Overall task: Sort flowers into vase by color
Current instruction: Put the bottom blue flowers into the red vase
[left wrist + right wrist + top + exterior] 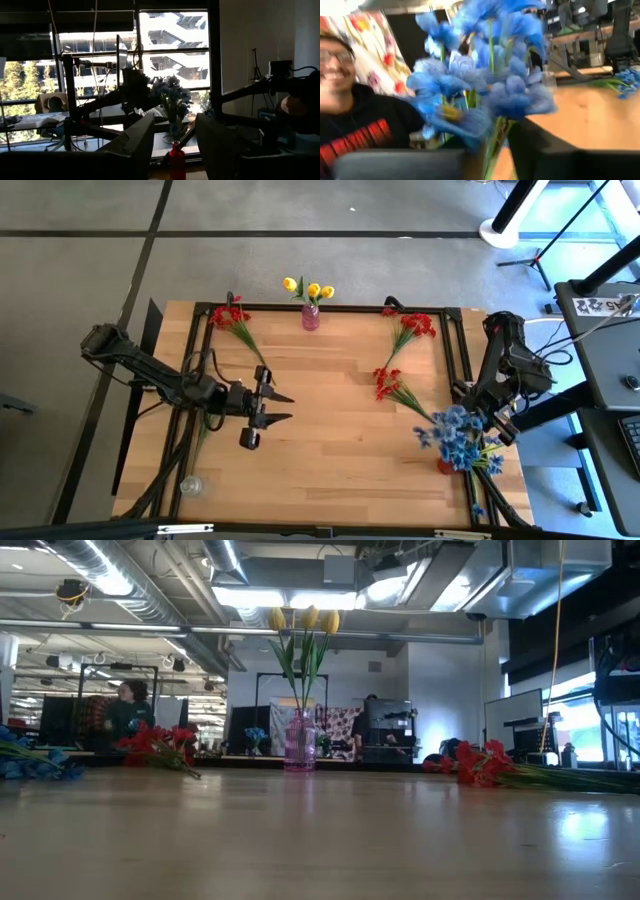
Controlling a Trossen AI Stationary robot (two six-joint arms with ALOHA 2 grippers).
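High view: wooden table (pixel 330 430). At 12 o'clock on the far edge, pink vase (pixel 311 317) holding yellow tulips (pixel 308 288), upright. At about 4 o'clock, near the right edge, red vase (pixel 445 466) packed with blue flowers (pixel 458 435); more blue stems (pixel 488 465) lie just beside it. Loose red flowers: one bunch (pixel 232 315) at 11 o'clock, one (pixel 413 326) at 1 o'clock, one (pixel 388 383) right of centre. Small clear glass (pixel 190 485) at 7 o'clock near the front edge, contents cannot tell. Left gripper (pixel 283 407) left of centre, fingers apart, nothing between them. Right gripper (pixel 487 427) right at the blue bouquet at 4 o'clock; jaw state cannot tell here.

Low view: pink vase (pixel 299 743) at centre far with three yellow tulips (pixel 303 619) on green stems. Red flowers (pixel 158 744) lying at 9 o'clock, another red bunch (pixel 480 762) at 3 o'clock, blue flowers (pixel 30 760) at the left edge. A person (pixel 125 715) in the room behind.

Left wrist view: left gripper (pixel 175 137) jaws moderately wide, empty. Beyond, red vase (pixel 176 159) with blue flowers (pixel 171 95), dark arm beside it.

Right wrist view: blue flowers (pixel 485 75) fill the frame, green stems running down between the right gripper's (pixel 492 150) fingers; whether the jaws clamp the stems cannot tell. More blue flowers (pixel 626 80) lying on the table farther off. A person in a dark shirt (pixel 360 130) behind.
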